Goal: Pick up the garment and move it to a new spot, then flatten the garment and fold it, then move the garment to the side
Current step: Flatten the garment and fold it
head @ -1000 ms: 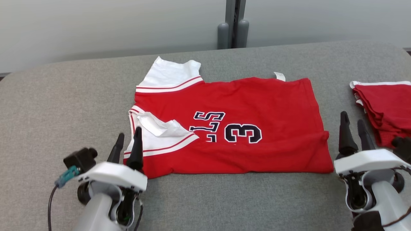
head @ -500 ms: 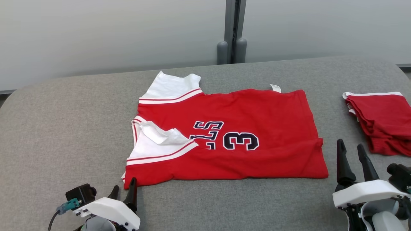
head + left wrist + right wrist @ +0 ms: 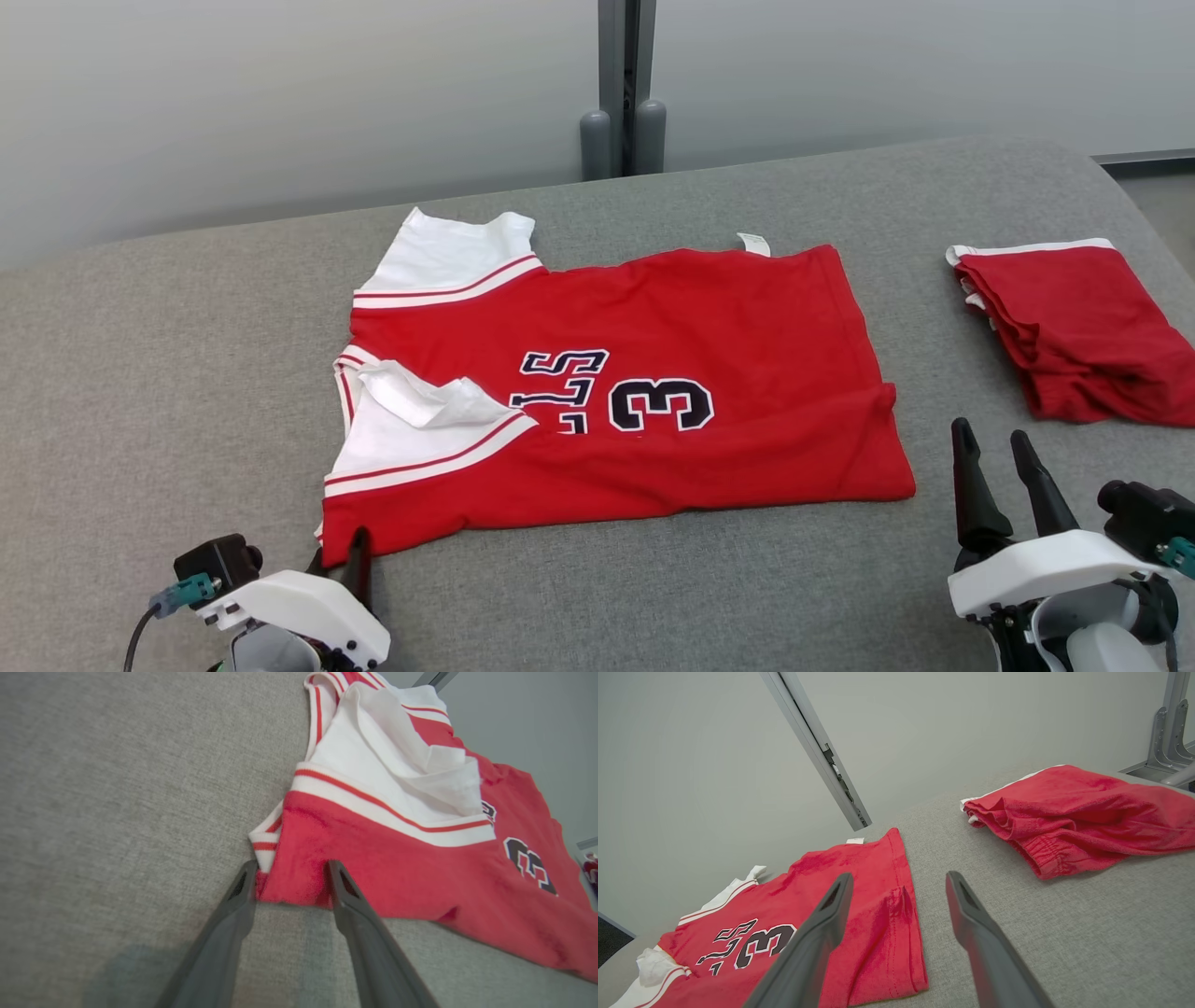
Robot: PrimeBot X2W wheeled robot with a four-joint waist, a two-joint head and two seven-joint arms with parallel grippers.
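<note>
1. A red basketball jersey (image 3: 644, 373) with white sleeves and a dark number 3 lies spread at the centre of the grey padded table (image 3: 140, 392).
2. It looks flattened and, I judge, already folded once lengthwise. The near sleeve is tucked in but rumpled.
3. My left gripper (image 3: 338, 560) sits at the jersey's 7 o'clock corner. Its fingers are apart on either side of the hem there, not yet pinching it.
4. My right gripper (image 3: 990, 439) hovers at the jersey's 4 o'clock, just beside the near right corner. It is wide open and empty.
5. Folded red shorts (image 3: 1074, 336) lie at 3 o'clock, well apart from the jersey.
6. Left to do, as I judge it: grip the corners, finish folding, then move the jersey aside.
</note>
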